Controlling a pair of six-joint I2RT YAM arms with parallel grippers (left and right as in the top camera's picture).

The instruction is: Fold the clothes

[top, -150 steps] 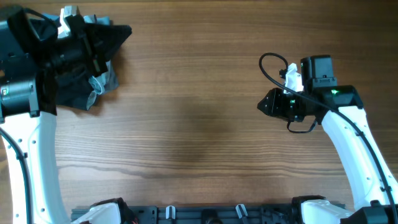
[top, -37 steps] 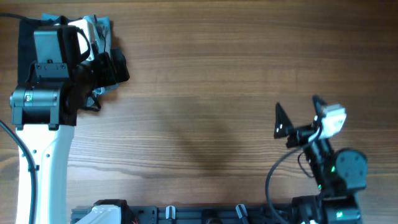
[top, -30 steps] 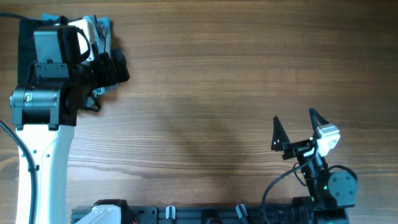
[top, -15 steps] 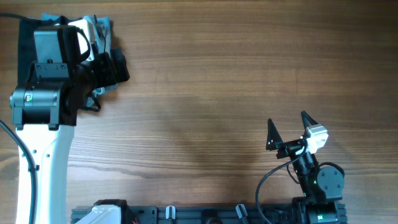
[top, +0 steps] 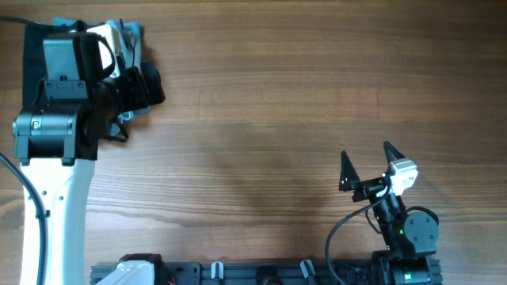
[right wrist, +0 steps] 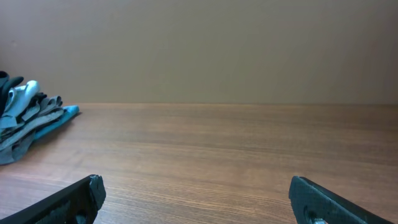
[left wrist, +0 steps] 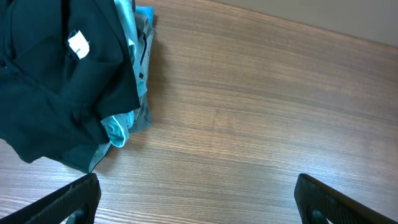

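The black polo shirt (left wrist: 56, 93) lies crumpled in the far left corner of the table (top: 261, 95), heaped over a pale blue garment (left wrist: 121, 127) — no clear long axis. The left pincer (left wrist: 198, 202) hangs just beside it, jaws wide and empty, the heap ahead-left of its gap. The right pincer (top: 368, 158), equally wide and empty, is well apart near the front edge — the left one is nearer.

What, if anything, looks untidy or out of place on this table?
The black polo shirt lies crumpled in a heap over a pale blue garment at the far left of the table, not spread flat.
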